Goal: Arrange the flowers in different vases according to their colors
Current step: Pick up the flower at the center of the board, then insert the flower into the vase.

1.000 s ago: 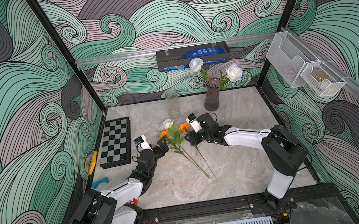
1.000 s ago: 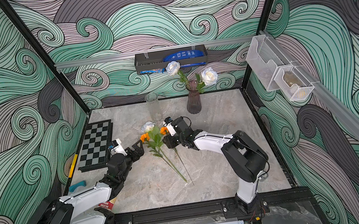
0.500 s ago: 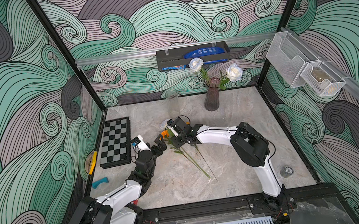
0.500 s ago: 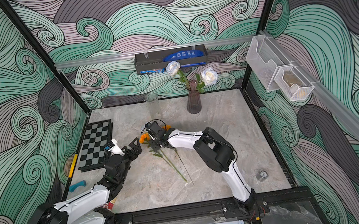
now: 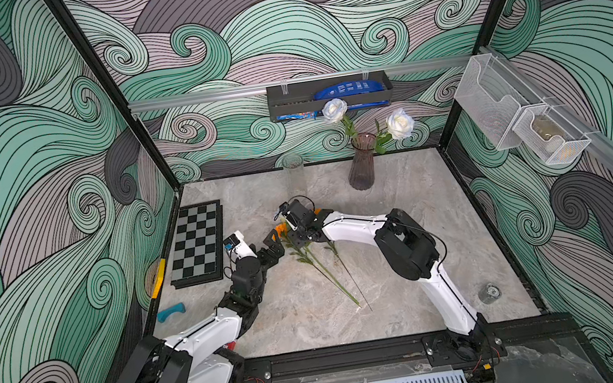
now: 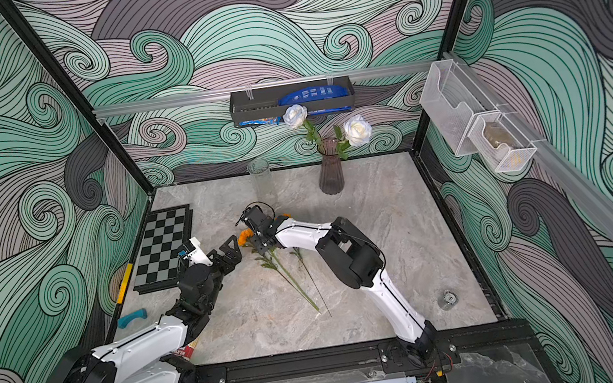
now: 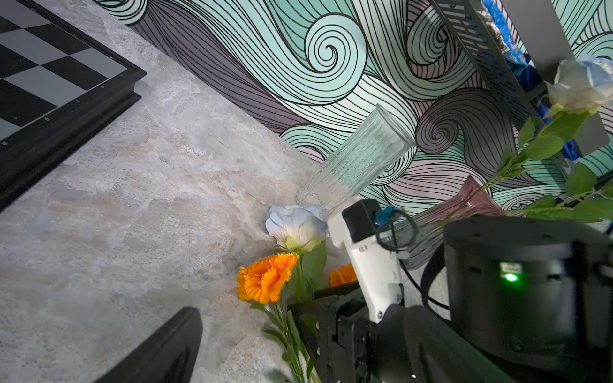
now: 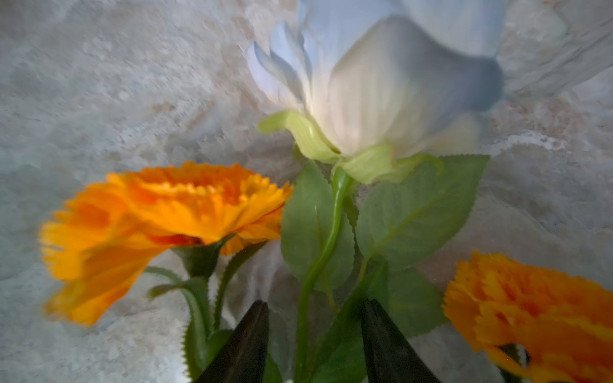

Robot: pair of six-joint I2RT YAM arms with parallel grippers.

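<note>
The right claw [image 8: 316, 341] is down low over the table [image 5: 411, 267]. Its two dark fingers are spread, one on either side of the green stem of the white rose [image 8: 381, 89], just below the head and the top leaves. Neither finger is pressing on the stem yet.

The left claw [image 5: 270, 247] hangs just beside the bunch, also spread and holding nothing.

I take this to be the pick-up of the last white rose. Two roses [image 5: 334, 109] stand in the purple vase [image 5: 361, 168] at the back, and the clear vase [image 5: 294, 173] beside it is empty.

The rose lies flat on the table between the two orange flowers [image 8: 159, 225], close enough that their leaves and stems crowd each other. Its head points toward the back wall and the vases. Its long stem runs away toward the front rail, slanting a little to the robot's right.

Next, I'd say, the fingers need to pinch that one stem alone, without catching a neighbouring orange stem or a leaf. The rose then has to be lifted, swung upright and brought stem-end down into the purple vase's narrow neck.
</note>
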